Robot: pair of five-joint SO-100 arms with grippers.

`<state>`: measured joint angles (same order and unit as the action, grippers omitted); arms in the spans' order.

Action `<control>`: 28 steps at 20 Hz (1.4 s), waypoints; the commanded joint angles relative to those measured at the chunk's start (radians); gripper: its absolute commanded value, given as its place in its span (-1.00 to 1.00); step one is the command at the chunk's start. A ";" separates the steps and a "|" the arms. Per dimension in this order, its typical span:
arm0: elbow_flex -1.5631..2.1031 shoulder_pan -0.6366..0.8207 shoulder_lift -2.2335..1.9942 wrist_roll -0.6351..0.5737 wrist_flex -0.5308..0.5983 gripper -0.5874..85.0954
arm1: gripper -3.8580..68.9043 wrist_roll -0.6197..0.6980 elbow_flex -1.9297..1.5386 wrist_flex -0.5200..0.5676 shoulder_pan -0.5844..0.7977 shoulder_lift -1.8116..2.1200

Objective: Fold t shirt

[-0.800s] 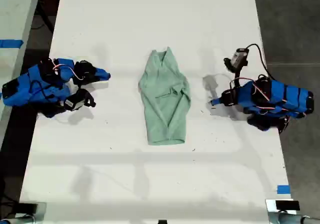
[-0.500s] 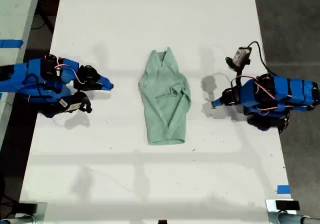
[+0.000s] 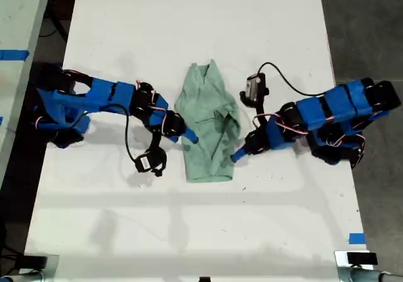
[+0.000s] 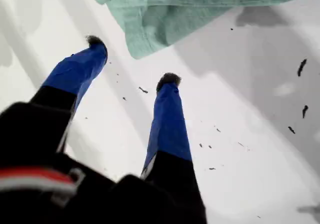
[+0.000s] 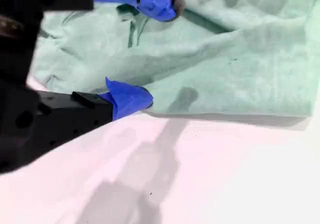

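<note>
The pale mint-green t shirt (image 3: 208, 118) lies wrinkled and lengthwise in the middle of the white table (image 3: 189, 17). My first gripper (image 3: 238, 156) comes in from the exterior view's right. It is open, its fingertips low over the bare table just short of a shirt corner (image 4: 200, 9), with nothing between them (image 4: 132, 60). My second gripper (image 3: 187, 136) comes in from the exterior view's left. It is open too (image 5: 159, 52), with one finger above the cloth (image 5: 240, 59) and the other at the shirt's edge by the table.
A blue tape mark (image 3: 356, 238) sits near the table's front corner at the exterior view's right. Dark floor (image 3: 371, 30) runs along that side. A second pale surface with blue tape (image 3: 12, 55) stands off the exterior view's left.
Both arms have stretched in from the table's sides to the shirt. Each gripper went from well clear of the cloth to its edge. The shirt has not moved.
</note>
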<state>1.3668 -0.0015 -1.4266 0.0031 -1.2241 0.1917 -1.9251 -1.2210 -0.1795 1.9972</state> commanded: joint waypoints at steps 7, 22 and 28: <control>-0.293 -0.133 0.356 0.164 -0.129 -0.37 | -0.28 -0.034 0.241 -0.025 -0.080 -0.195; -0.387 -0.127 0.442 0.144 -0.087 -0.99 | -0.28 -0.037 0.233 0.057 -0.071 -0.339; -0.387 -0.124 0.448 0.130 -0.067 -0.99 | -0.12 0.035 0.439 0.061 -0.035 -0.561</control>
<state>1.0094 -0.1273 -0.9480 0.1427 -1.3039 0.2040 -1.5923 -1.1781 -0.2347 1.4757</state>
